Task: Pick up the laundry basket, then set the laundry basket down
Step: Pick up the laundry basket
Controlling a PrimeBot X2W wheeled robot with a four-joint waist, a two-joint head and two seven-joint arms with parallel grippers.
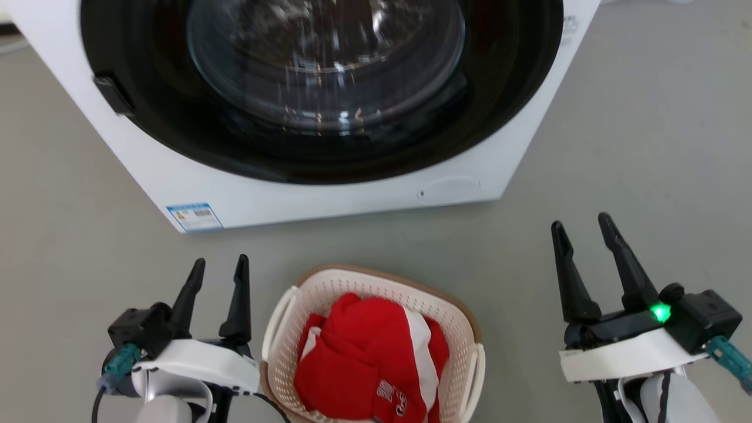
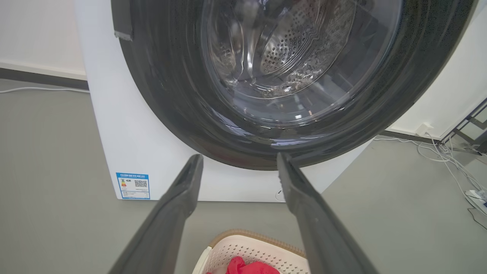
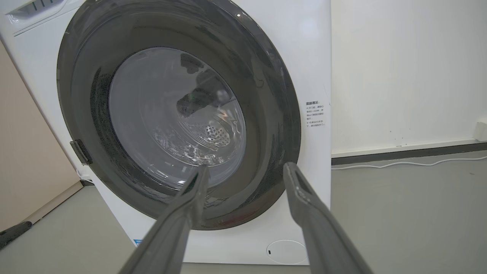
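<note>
Laundry basket (image 1: pixel 358 285) between left hand (image 1: pixel 222 261) and right hand (image 1: pixel 580 223), both parted, blue QR-code label (image 1: pixel 194 217) on washing machine (image 1: pixel 352 197)

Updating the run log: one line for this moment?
laundry basket: on floor, untouched | left gripper: open, empty | right gripper: open, empty

right pincer (image 3: pixel 246 168) spread | washing machine (image 3: pixel 304 57) ahead | door (image 3: pixel 175 125) seemingly closed
</note>
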